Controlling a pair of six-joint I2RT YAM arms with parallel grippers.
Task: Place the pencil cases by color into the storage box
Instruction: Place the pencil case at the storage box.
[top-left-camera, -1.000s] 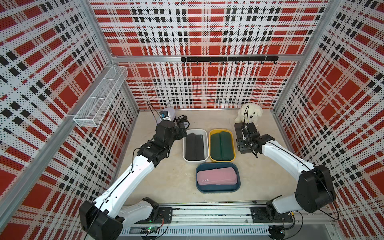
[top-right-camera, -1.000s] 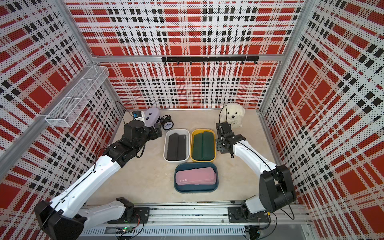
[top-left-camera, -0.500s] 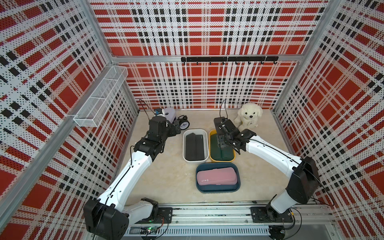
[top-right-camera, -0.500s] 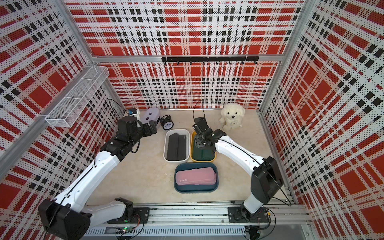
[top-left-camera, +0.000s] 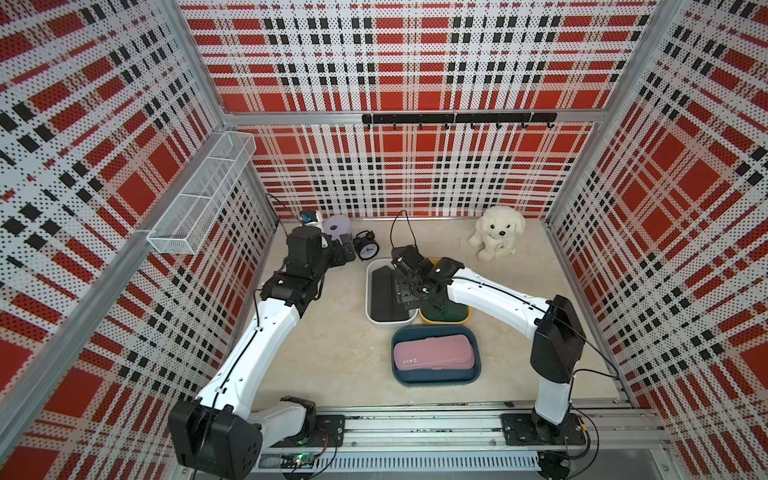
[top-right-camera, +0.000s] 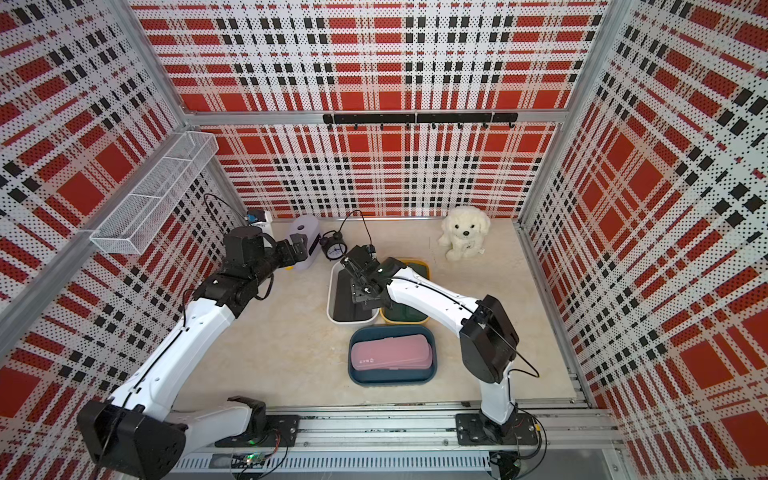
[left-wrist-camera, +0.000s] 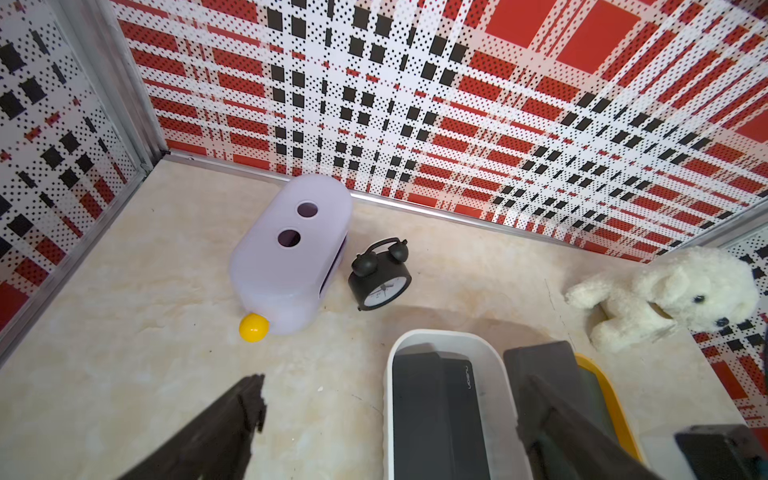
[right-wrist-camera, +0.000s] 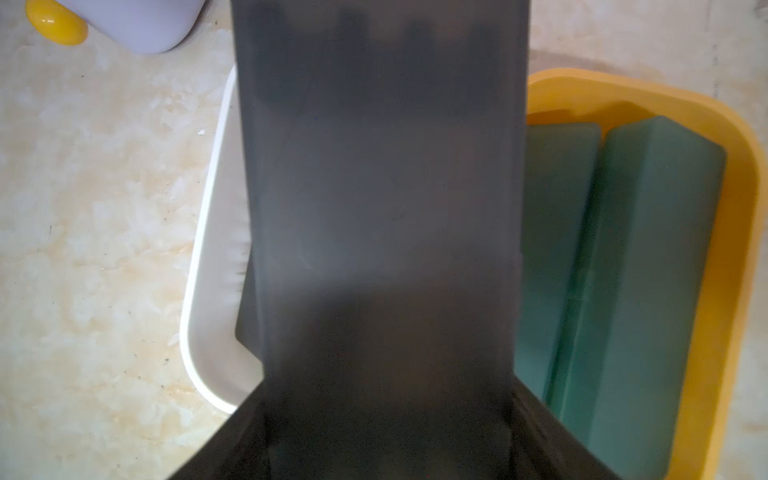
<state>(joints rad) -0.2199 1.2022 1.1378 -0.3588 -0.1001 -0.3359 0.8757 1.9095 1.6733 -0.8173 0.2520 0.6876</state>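
Showing a work cell with plaid walls (top-left-camera: 415, 62) and a pale table (top-left-camera: 332, 345). A wire basket (top-left-camera: 203, 195) hangs on the wall at the left. Three bins sit close together mid-table. The blue bin (top-left-camera: 436, 379), nearest the arm bases, holds a pink case (top-left-camera: 432, 357). Behind it, the white bin (top-left-camera: 369, 291) holds a black case (top-left-camera: 382, 299), and the yellow bin (right-wrist-camera: 731, 249) just beside it holds two green cases (right-wrist-camera: 648, 270) side by side.

A plush dog (top-left-camera: 496, 232) sits near the back wall, apart from the bins. A lilac box (left-wrist-camera: 291, 253), an alarm clock (left-wrist-camera: 380, 282) just beside it, and a yellow ball (left-wrist-camera: 253, 327) at the box's end occupy the back left corner.

The right arm (top-left-camera: 494, 299) reaches across the yellow bin, hiding most of it in both top views. The right claw (right-wrist-camera: 382, 432) is clamped on a second black case (right-wrist-camera: 378, 187). This case is above the white bin, along the side next to the yellow bin, and blocks most of the right wrist view. The left arm (top-left-camera: 257, 345) stretches toward the lilac box, with the left claw (top-left-camera: 345, 249) spread wide and empty.
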